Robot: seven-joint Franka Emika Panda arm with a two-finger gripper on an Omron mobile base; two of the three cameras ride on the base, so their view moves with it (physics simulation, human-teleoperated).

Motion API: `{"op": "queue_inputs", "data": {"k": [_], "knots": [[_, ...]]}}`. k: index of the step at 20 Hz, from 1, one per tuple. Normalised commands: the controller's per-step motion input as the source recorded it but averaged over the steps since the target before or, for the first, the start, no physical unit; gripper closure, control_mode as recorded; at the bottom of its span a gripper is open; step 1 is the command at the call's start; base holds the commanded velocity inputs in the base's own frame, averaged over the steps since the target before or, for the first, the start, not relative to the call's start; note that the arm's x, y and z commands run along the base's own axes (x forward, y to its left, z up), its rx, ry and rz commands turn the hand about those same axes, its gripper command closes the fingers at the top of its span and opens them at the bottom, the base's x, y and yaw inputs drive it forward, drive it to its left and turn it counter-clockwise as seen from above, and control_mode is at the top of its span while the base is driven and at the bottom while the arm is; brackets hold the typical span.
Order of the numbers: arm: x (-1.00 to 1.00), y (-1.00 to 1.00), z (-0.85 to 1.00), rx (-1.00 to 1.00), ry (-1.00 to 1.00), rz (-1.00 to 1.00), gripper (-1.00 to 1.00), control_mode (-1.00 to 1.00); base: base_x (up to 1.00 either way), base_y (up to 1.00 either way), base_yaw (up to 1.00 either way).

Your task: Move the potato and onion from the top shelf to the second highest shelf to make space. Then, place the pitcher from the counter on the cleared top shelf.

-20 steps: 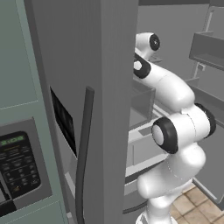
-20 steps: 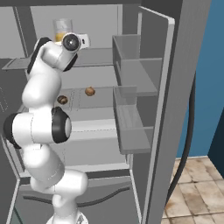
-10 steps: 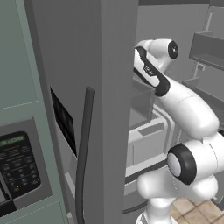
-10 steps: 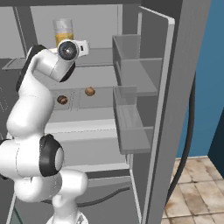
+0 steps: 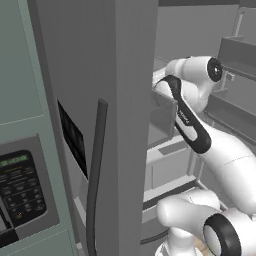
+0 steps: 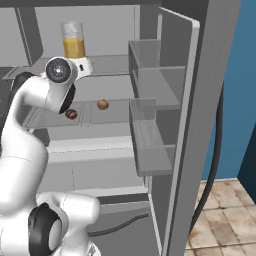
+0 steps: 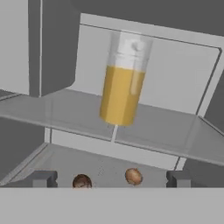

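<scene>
The pitcher (image 7: 123, 78) stands upright on the top shelf (image 7: 166, 127), its long axis vertical, the pale clear top uppermost and the orange-yellow liquid filling its lower part; it sits near the shelf's middle, leaning slightly in the hand view only because that camera is tilted. In the right base view the pitcher (image 6: 73, 41) rises just behind the arm's wrist on the top shelf (image 6: 112, 65). Half a second ago the wrist sat close against the pitcher's lower body; now the hand has drawn back toward the fridge opening and the pitcher stands alone, nothing touching it. The gripper (image 7: 111, 183) is spread wide with its two dark tips far apart at the bottom of the hand view, and it has hold of nothing. One level down, on the second highest shelf (image 6: 120, 117), the potato (image 6: 71, 114) and the onion (image 6: 102, 104) lie near each other but apart; the hand view shows the potato (image 7: 82, 180) right of the onion (image 7: 133, 176), both below and in front of the pitcher. Judging from this layout, all three things are where the task wants them and the release is made, so what remains looks like simply clearing the arm out of the fridge without brushing the pitcher.
</scene>
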Motion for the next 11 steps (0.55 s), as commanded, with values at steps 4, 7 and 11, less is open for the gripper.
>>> {"op": "queue_inputs", "data": {"k": [4,7,11], "knots": [[-0.97,0.0,-0.17,-0.24,0.14,0.05,-1.0,-1.0,0.0,0.0,0.0],[-0.81,0.0,-0.18,-0.29,0.12,0.11,-1.0,-1.0,0.0,0.0,0.0],[-0.45,-0.24,-0.18,-0.18,0.04,0.09,-1.0,-1.0,0.0,0.0,0.0]]}}
